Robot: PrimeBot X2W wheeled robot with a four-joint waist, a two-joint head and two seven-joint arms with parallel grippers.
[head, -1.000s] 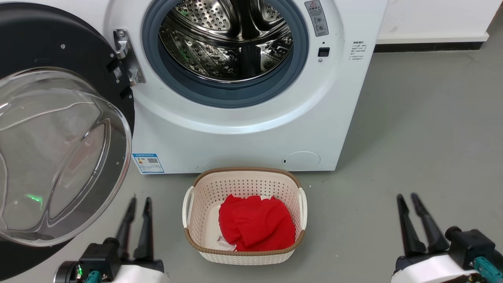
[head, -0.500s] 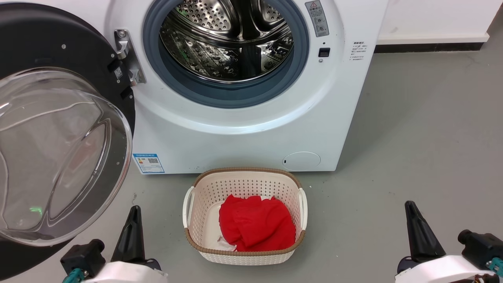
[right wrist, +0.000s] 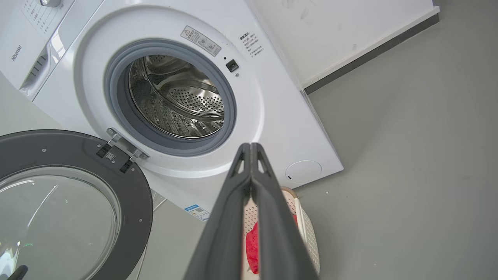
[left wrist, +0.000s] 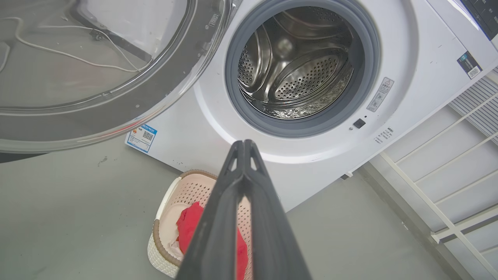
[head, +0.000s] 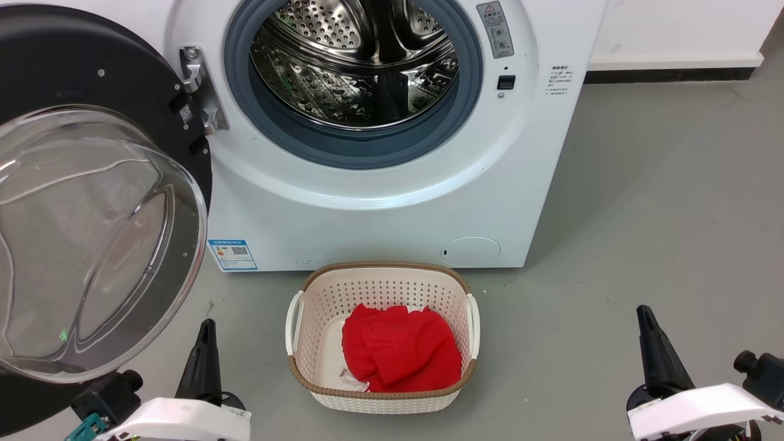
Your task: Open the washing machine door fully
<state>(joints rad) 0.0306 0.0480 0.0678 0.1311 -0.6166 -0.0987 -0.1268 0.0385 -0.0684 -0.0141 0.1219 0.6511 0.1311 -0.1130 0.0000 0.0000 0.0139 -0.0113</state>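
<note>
The white washing machine point(head: 380, 208) faces me with its steel drum point(head: 355, 61) exposed. The washing machine door point(head: 92, 67), a black round with a bulging clear glass bowl point(head: 92, 245), hangs swung out to the left on its hinge point(head: 199, 86). My left gripper point(head: 207, 324) is shut and empty, low on the left, just right of the door's lower edge and apart from it. Low on the right, my right gripper point(head: 642, 311) is shut and empty, well clear of the machine. Both wrist views show the fingers closed tip to tip: left gripper point(left wrist: 244, 143), right gripper point(right wrist: 251, 146).
A beige perforated basket point(head: 380, 269) holding a red cloth point(head: 398, 355) stands on the grey floor in front of the machine, between my grippers. A white wall with a dark baseboard point(head: 667, 75) runs behind on the right. A white rack point(left wrist: 447, 175) stands beside the machine.
Both grippers went from open to shut and drew back toward the bottom of the head view. The door and the basket have not moved.
</note>
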